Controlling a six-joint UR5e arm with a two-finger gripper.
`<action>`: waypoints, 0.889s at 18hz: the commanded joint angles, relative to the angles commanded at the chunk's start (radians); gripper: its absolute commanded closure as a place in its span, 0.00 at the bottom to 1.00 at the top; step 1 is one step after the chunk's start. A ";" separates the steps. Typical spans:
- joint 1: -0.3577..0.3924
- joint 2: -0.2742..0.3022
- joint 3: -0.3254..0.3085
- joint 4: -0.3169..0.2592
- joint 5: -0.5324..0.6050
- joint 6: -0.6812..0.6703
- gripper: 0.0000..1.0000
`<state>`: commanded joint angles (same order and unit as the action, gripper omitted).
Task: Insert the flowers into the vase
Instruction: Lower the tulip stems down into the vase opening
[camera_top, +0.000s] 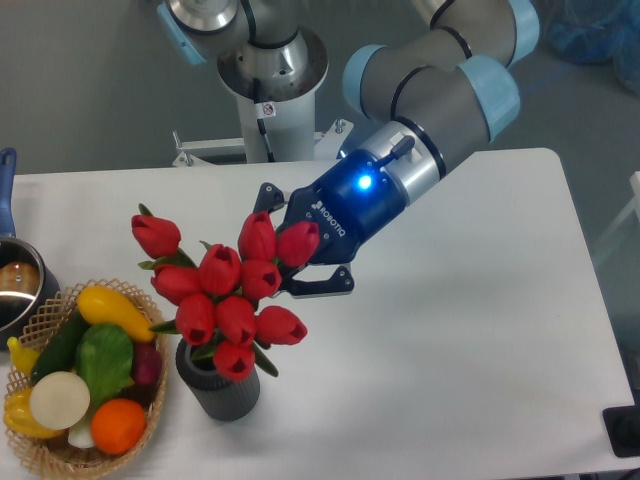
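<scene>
The flowers (225, 290), a bunch of red tulip buds with green leaves, hang in the air over the left half of the table. My gripper (298, 245) is shut on their stems behind the buds, which hide the stems and most of the fingers. The vase (222, 384), a dark ribbed cylinder, stands upright just below the bunch. The lowest buds overlap and hide most of its mouth. Whether any stem is inside the vase cannot be told.
A wicker basket (45, 311) of toy vegetables sits directly left of the vase. A metal pot (18, 285) with a blue handle is at the left edge. The arm's base (270, 85) rises behind the table.
</scene>
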<state>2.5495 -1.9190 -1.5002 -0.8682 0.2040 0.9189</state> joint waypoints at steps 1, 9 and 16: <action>-0.002 0.000 -0.003 0.000 0.000 0.000 0.96; -0.006 -0.017 -0.018 0.002 0.006 0.008 0.96; -0.025 -0.043 -0.020 0.024 0.029 0.009 0.96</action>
<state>2.5250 -1.9619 -1.5202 -0.8439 0.2330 0.9281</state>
